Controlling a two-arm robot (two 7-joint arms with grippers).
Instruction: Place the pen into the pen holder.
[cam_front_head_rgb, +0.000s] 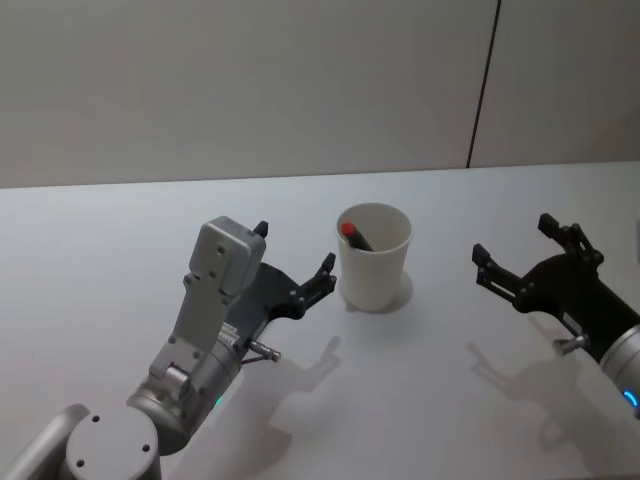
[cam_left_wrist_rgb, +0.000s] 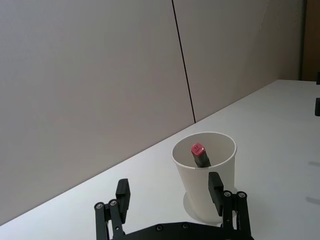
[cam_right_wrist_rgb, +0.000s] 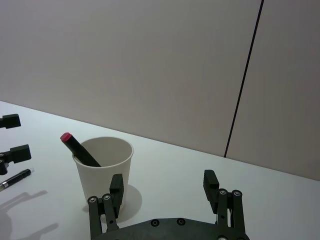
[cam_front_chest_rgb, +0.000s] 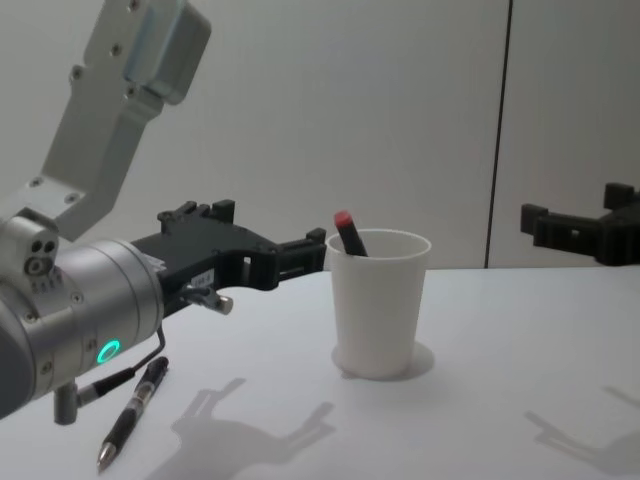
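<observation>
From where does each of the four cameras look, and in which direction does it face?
Head view: high up, looking down on the table; the left claw and right claw, both open, flank the cup.
Chest view: low, looking across the table; left claw shows at the left, right claw at the right edge.
Left wrist view: behind the left claw, facing the cup.
Right wrist view: behind the right claw, facing the cup.
Shared: all four show the cup with the red-capped pen inside.
</observation>
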